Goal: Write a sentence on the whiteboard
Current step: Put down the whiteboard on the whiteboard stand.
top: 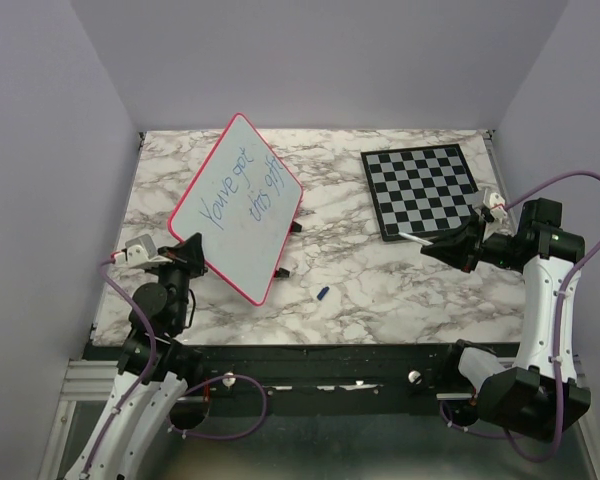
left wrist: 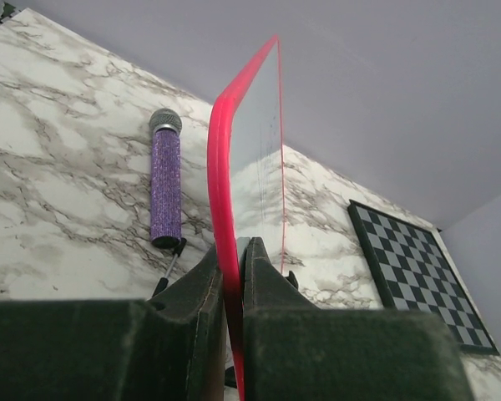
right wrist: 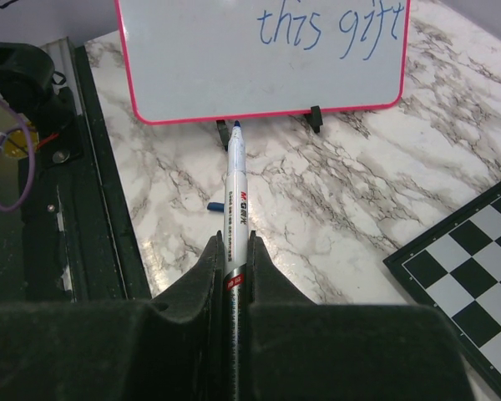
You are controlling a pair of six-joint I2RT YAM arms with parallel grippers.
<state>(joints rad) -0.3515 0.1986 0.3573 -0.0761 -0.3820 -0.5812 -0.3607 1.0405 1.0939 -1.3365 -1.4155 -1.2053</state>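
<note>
Top external: found whiteboard (top: 238,205) tilted up left of chessboard (top: 420,190), sentence (top: 242,190) on its face. Noted left gripper (left wrist: 232,255) pinching its pink rim, right gripper (right wrist: 232,246) closed on uncapped marker (right wrist: 234,184) by chessboard's near edge. Judged risk: rim slipping through thin pinch, board toppling.

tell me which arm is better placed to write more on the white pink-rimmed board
Right. The right gripper is shut on the uncapped white marker pen, tip aimed at the pink-rimmed whiteboard below the blue handwritten sentence. The left gripper is clamped on the board's edge.
</note>
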